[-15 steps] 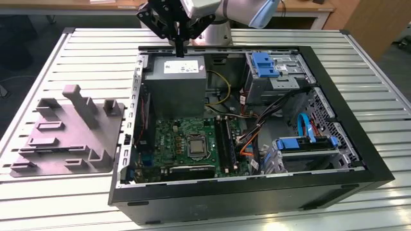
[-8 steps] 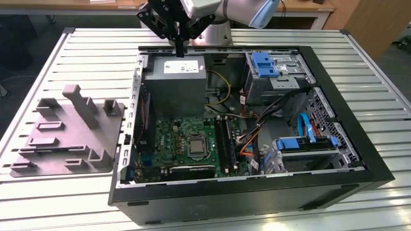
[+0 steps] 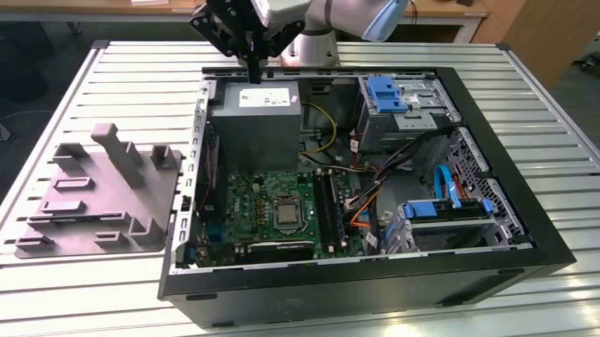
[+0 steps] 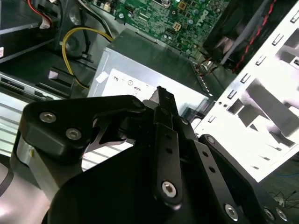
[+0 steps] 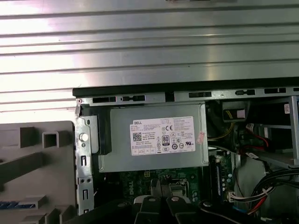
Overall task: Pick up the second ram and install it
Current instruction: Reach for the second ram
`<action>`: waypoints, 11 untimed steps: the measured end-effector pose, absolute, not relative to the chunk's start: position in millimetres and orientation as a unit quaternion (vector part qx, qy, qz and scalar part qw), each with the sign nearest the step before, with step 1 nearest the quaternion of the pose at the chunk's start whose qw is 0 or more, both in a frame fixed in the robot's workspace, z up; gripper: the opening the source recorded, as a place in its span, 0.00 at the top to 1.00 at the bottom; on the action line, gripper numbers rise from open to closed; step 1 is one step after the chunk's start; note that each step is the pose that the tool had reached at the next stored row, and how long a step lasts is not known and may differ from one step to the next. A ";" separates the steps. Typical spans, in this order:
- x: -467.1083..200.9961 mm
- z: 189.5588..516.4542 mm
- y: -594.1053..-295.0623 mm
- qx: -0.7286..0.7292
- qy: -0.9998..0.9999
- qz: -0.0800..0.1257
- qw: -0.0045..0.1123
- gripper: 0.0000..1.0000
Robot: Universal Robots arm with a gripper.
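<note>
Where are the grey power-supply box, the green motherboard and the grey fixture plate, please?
grey power-supply box [image 3: 253, 137], exterior view: middle of its large grey face.
green motherboard [image 3: 246, 200], exterior view: bare green board, toward the exterior view's left.
grey fixture plate [image 3: 103, 203], exterior view: flat base between its raised blocks.

Open computer case [image 3: 375, 281] is seen whole from above in the exterior view, at middle distance. Grey power-supply box [image 3: 255, 126], upper centre there, is shared closer by both wrist views, looking down
</note>
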State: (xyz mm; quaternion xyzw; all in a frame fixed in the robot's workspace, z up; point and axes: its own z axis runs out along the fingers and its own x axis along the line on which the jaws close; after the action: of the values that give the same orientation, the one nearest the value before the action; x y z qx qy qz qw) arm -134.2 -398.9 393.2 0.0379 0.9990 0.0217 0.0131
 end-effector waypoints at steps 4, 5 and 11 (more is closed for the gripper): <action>-144.2 393.1 -398.9 0.038 0.999 0.022 0.013 0.90; -146.6 393.1 -398.9 0.038 0.999 0.022 0.013 0.90; -161.7 393.0 -398.9 0.038 0.999 0.022 0.013 0.90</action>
State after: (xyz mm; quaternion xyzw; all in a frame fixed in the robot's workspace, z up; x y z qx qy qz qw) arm -161.7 -398.9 393.0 0.0378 0.9990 0.0217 0.0131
